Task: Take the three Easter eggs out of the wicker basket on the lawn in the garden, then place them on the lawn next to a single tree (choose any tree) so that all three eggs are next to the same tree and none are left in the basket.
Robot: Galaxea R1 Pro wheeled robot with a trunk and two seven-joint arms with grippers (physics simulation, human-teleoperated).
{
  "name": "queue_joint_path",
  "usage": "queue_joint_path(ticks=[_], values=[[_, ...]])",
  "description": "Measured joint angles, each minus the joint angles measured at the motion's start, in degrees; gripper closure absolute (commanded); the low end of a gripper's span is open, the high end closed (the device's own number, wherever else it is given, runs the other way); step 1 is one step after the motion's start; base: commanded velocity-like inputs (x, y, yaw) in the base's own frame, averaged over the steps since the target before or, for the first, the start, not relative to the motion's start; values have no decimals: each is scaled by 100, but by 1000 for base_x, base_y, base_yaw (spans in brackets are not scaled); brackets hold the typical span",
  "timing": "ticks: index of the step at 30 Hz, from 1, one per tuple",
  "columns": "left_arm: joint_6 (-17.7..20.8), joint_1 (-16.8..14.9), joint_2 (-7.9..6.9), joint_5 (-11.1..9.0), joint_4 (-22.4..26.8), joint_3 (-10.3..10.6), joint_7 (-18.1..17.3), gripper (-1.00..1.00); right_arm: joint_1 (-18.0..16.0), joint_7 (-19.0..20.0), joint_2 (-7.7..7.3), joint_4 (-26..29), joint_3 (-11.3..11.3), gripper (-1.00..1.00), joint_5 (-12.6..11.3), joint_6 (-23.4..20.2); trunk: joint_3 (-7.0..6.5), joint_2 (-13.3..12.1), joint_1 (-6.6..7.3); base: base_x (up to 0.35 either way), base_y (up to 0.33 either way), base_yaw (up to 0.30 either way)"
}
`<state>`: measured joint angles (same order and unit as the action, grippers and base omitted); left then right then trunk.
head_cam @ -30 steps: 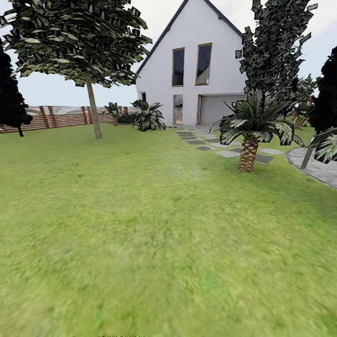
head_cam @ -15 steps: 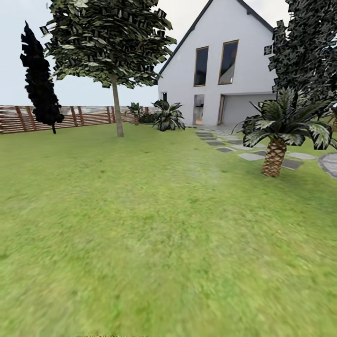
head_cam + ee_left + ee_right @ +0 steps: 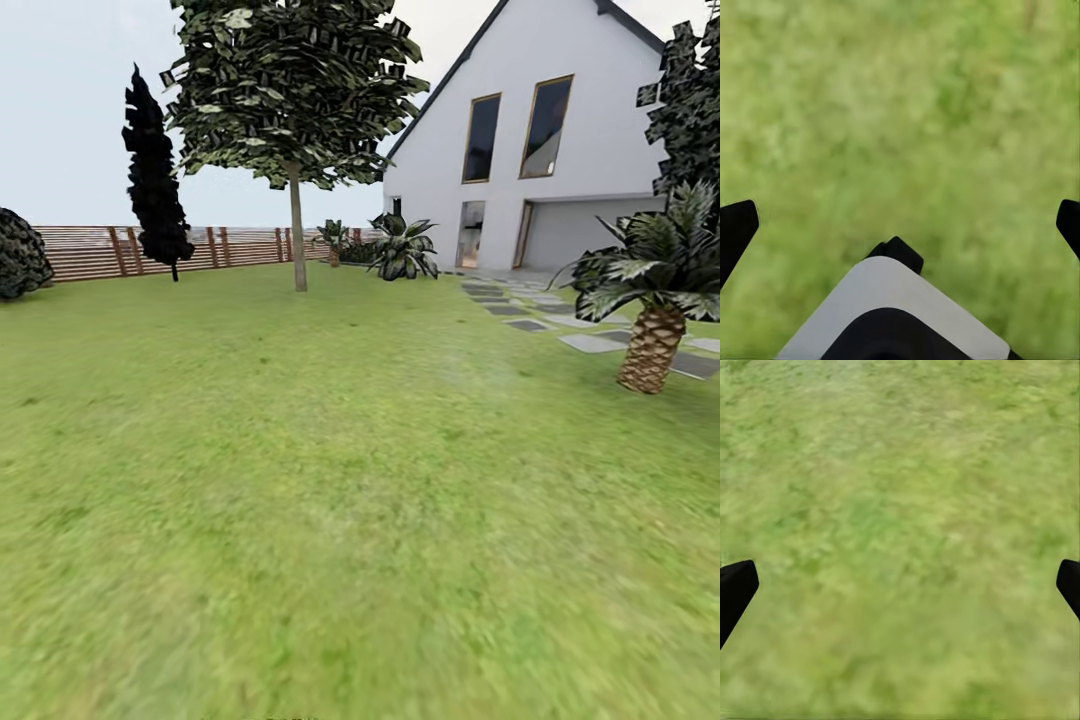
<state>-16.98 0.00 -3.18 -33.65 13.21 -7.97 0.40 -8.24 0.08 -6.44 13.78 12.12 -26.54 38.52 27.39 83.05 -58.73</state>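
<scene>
Eggs and basket lie somewhere outside these views; what shows is open lawn (image 3: pixel 330 480), so the robot reads as in transit, scouting the garden. Landmark: the tree (image 3: pixel 297 235), grey straight trunk, broad canopy, standing on the grass well ahead. Behind the tree runs a slatted fence (image 3: pixel 90 252); a dark narrow conifer (image 3: pixel 155 180) stands to the tree's left against that fence, with a round bush (image 3: pixel 18 255) farther left again. To the tree's right, a white gabled house (image 3: pixel 560 150), low spiky plants (image 3: pixel 403 250) by its wall, a line of stepping stones (image 3: pixel 530 312), and nearer the camera a short scaly palm (image 3: pixel 652 300). Judgement: this tree is a fair candidate for the drop spot, grass around its base being bare. Arms hang low, both wrist cameras aimed down at turf. Left gripper (image 3: pixel 900 225): dark fingertips spread to opposite edges of its view, nothing between them, a grey-and-black part of the robot below. Right gripper (image 3: pixel 900 585): fingertips likewise wide apart over plain grass, carrying nothing. Spread, unloaded fingers suit a robot that has yet to reach for an egg.
</scene>
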Motion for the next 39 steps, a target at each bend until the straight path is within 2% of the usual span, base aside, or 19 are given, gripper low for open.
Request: queue_joint_path(ticks=[6, 13, 20, 29, 39], values=[[0, 0, 1, 2, 0, 0, 0, -100, 0, 0, 19, -160, -8, -100, 33, -1, 0, 0, 0, 0, 0, 282], [0, 0, 1, 2, 0, 1, 0, -100, 0, 0, 38, -212, -10, -100, 391, -2, 0, 0, 0, 0, 0, 271], [1, 0, 1, 4, 0, 9, -7, -100, 1, 26, 33, -206, -10, -100, 511, 6, 0, 0, 0, 0, 0, 73], [20, 0, 3, 28, 0, 22, -31, -100, 0, 22, 32, -206, -8, -100, 513, 6, 0, 0, 1, 30, 24, 12], [121, 0, 1, 26, 3, 35, -41, -100, 0, 8, 31, -207, 1, -100, 509, 6, 0, 0, 3, 258, 176, 218]])
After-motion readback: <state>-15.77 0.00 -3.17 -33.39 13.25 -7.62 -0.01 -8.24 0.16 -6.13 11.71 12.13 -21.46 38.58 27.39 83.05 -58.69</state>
